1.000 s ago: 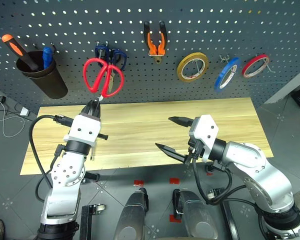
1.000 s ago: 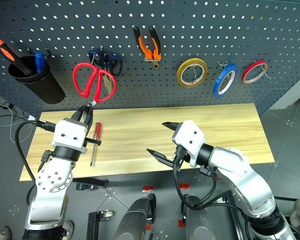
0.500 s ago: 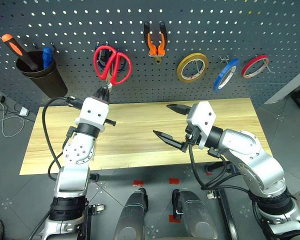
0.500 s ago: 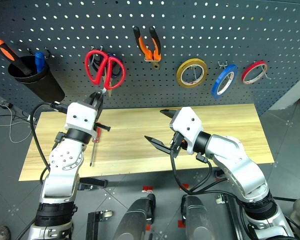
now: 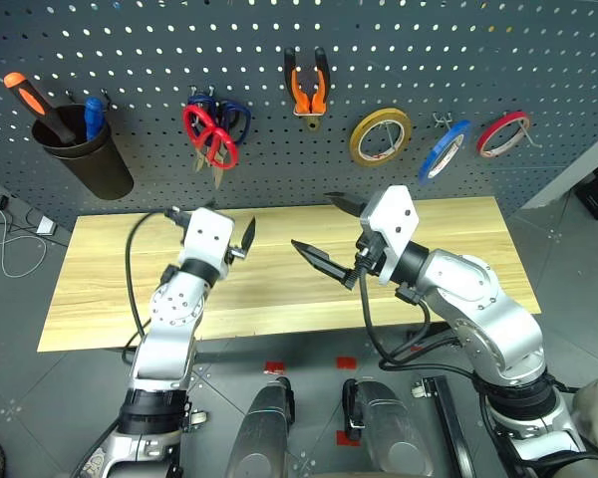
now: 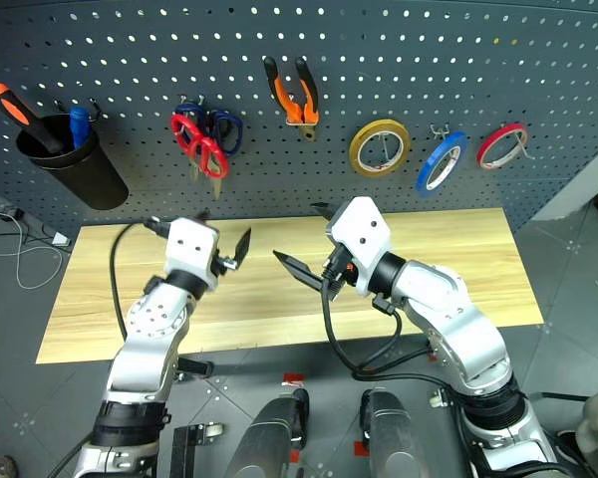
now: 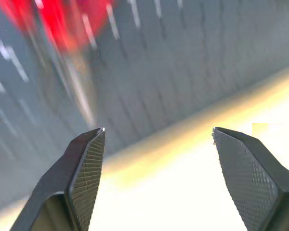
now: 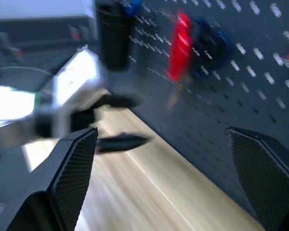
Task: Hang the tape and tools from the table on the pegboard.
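Two scissors [image 5: 210, 135] hung — pegboard [image 5: 130, 40]

Red-handled scissors [image 6: 198, 142] on pegboard [image 6: 399, 60] — hanging

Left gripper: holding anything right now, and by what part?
Nothing. The left gripper is open and empty; the red-handled scissors hang on the pegboard.

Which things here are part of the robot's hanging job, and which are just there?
Job: red-handled scissors, pliers, blue tape, pegboard, table.
Just there: blue-handled scissors, yellow tape, red tape, black cup.
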`<action>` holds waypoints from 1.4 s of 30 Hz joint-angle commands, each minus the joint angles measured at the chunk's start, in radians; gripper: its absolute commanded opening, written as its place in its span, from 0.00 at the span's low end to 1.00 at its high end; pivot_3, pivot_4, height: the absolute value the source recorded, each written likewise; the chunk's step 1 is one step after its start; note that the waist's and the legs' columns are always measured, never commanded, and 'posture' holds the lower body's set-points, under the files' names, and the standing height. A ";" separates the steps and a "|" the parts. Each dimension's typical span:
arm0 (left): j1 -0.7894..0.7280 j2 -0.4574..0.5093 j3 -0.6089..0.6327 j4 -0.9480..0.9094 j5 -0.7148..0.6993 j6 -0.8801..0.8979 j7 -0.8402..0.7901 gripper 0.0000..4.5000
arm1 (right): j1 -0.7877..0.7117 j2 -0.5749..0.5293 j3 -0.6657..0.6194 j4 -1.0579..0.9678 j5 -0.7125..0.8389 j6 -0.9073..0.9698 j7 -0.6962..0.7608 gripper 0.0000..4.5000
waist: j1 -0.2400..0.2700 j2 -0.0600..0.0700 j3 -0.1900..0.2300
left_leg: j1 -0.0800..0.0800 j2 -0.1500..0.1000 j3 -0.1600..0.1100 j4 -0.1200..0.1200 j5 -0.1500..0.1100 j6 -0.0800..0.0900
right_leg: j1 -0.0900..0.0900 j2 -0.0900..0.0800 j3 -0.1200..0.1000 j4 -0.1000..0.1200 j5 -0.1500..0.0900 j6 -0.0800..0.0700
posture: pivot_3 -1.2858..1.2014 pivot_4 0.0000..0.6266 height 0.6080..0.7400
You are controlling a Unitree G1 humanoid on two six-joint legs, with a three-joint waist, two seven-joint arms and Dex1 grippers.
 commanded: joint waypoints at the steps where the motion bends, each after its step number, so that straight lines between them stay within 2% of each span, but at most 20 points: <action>1: 0.036 0.015 0.076 0.012 -0.109 0.158 -0.055 0.81 | -0.003 0.043 0.010 -0.027 -0.022 0.135 -0.088 1.00 | 0.001 0.000 0.000 | 0.000 0.000 0.000 0.000 0.000 0.000 | 0.000 0.000 0.000 0.000 0.000 0.000 | 0.49 0.47 1.00; 2: 0.036 0.023 0.101 0.025 -0.135 0.198 -0.062 0.81 | -0.004 0.056 0.012 -0.037 -0.015 0.165 -0.096 1.00 | 0.001 0.000 0.000 | 0.000 0.000 0.000 0.000 0.000 0.000 | 0.000 0.000 0.000 0.000 0.000 0.000 | 0.49 0.47 1.00; 6: -0.028 0.078 0.174 0.107 -0.201 0.293 -0.094 1.00 | -0.026 0.095 0.030 -0.076 0.005 0.281 -0.117 1.00 | 0.001 0.000 0.000 | 0.000 0.000 -0.001 0.000 -0.001 0.002 | 0.000 0.000 0.000 0.001 0.000 -0.001 | 0.49 0.52 1.00; 13: -0.196 0.189 0.237 0.304 -0.241 0.390 -0.117 1.00 | -0.118 0.156 0.049 -0.081 0.030 0.461 -0.137 1.00 | -0.002 0.001 0.003 | 0.000 0.000 -0.001 0.000 -0.001 0.004 | -0.001 0.001 0.000 0.001 0.001 -0.001 | 0.48 0.63 1.00; 18: -0.292 0.247 0.213 0.464 -0.240 0.420 -0.158 1.00 | -0.177 0.187 0.052 -0.061 0.048 0.521 -0.144 1.00 | -0.015 0.002 0.012 | 0.000 0.000 -0.001 -0.001 -0.001 0.004 | -0.001 0.001 0.000 0.000 0.000 -0.002 | 0.47 0.70 1.00; 20: -0.362 0.267 0.189 0.606 -0.215 0.402 -0.171 1.00 | -0.220 0.178 0.102 -0.035 0.045 0.525 -0.123 1.00 | -0.017 0.002 0.024 | 0.000 0.000 -0.001 -0.001 -0.002 0.004 | -0.001 0.001 0.001 0.000 0.000 -0.002 | 0.47 0.71 1.00; 27: -0.481 0.295 0.140 0.922 -0.153 0.270 -0.196 1.00 | -0.272 0.155 0.177 -0.028 0.047 0.512 -0.083 1.00 | -0.026 0.001 0.032 | -0.001 0.000 0.000 -0.002 -0.002 0.005 | -0.003 0.000 0.001 -0.001 0.000 -0.002 | 0.47 0.70 1.00; 30: -0.513 0.292 0.112 0.996 -0.127 0.206 -0.220 0.86 | -0.273 0.156 0.183 -0.026 0.047 0.510 -0.080 1.00 | -0.026 0.001 0.032 | -0.001 0.000 0.000 -0.002 -0.002 0.005 | -0.003 0.000 0.001 -0.001 -0.001 -0.002 | 0.46 0.69 1.00; 34: -0.523 0.293 0.106 1.004 -0.119 0.148 -0.242 0.58 | -0.274 0.145 0.184 -0.022 0.042 0.499 -0.074 1.00 | -0.026 0.001 0.032 | -0.001 0.000 0.000 -0.002 -0.002 0.005 | -0.003 0.000 0.002 -0.001 -0.001 -0.002 | 0.46 0.65 1.00; 39: -0.419 0.312 0.128 0.823 -0.153 0.135 -0.303 0.24 | -0.269 0.118 0.176 -0.016 0.023 0.454 -0.070 1.00 | -0.029 0.001 0.032 | -0.001 0.000 0.000 -0.002 -0.002 0.004 | -0.003 0.000 0.002 -0.001 -0.001 -0.002 | 0.47 0.58 1.00; 40: -0.387 0.309 0.144 0.766 -0.169 0.145 -0.304 0.20 | -0.263 0.107 0.176 -0.019 0.019 0.441 -0.067 1.00 | -0.030 0.000 0.031 | -0.001 0.000 0.000 -0.002 -0.002 0.004 | -0.003 0.000 0.002 -0.001 -0.001 -0.002 | 0.47 0.56 1.00; 42: -0.337 0.300 0.167 0.680 -0.194 0.164 -0.301 0.20 | -0.254 0.089 0.179 -0.022 0.014 0.418 -0.063 1.00 | -0.029 0.000 0.031 | -0.001 0.000 0.000 -0.003 0.000 0.002 | -0.003 0.000 0.002 -0.002 -0.001 -0.002 | 0.47 0.55 1.00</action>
